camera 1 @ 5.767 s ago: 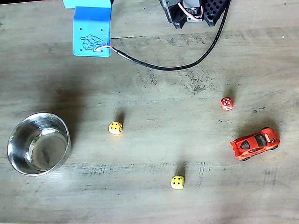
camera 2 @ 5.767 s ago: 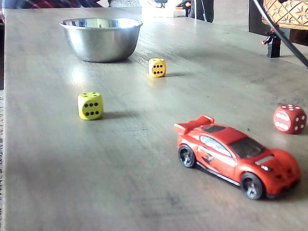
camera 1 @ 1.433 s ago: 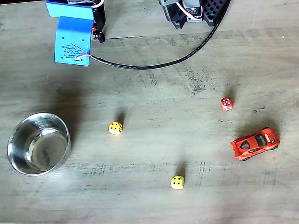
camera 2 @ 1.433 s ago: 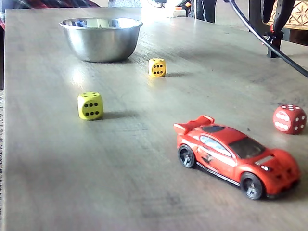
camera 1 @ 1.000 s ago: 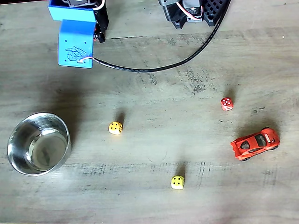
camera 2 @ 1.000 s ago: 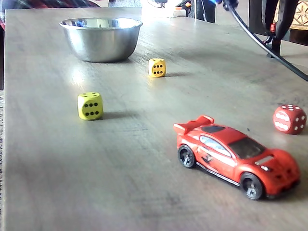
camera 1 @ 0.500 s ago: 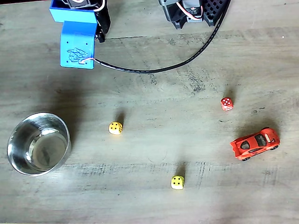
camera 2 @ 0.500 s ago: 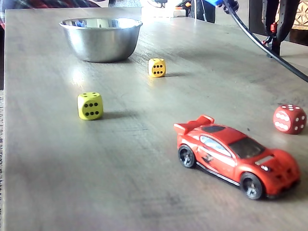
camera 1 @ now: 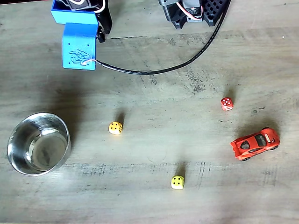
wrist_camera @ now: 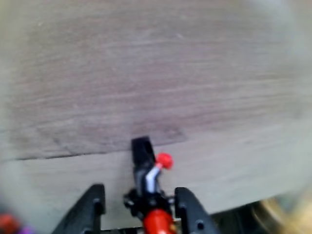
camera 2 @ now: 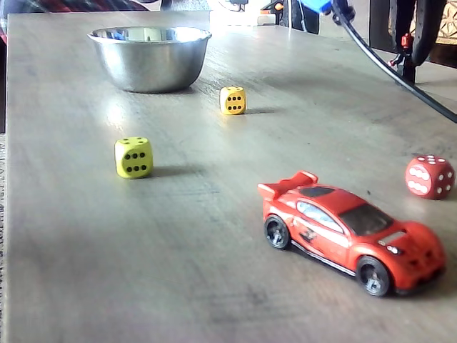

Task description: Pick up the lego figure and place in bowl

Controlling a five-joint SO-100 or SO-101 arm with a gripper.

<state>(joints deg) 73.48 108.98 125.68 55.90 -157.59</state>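
The lego figure [wrist_camera: 148,187] is black with a red head and a red hand. In the wrist view it lies between my two black fingers [wrist_camera: 187,207], with a small gap on its left side. My gripper [wrist_camera: 140,191] is open around it. From the low side, in a fixed view, the figure [camera 2: 408,68] stands on the table at the far right, and the gripper [camera 2: 409,44] comes down over it. From above, in a fixed view, the gripper [camera 1: 99,31] with its blue housing sits at the top left. The steel bowl [camera 1: 14,158] [camera 2: 150,64] stands far off, at the left edge.
A yellow die [camera 1: 116,128], a yellow-green die [camera 1: 177,182], a red die [camera 1: 226,103] and a red toy car [camera 1: 254,143] are scattered on the wooden table. A black cable [camera 1: 154,71] runs from the gripper to the arm base [camera 1: 194,11].
Seen from above, the gripper has crept a little to the right and settled around the figure. The figure still stands on the table in the same spot.
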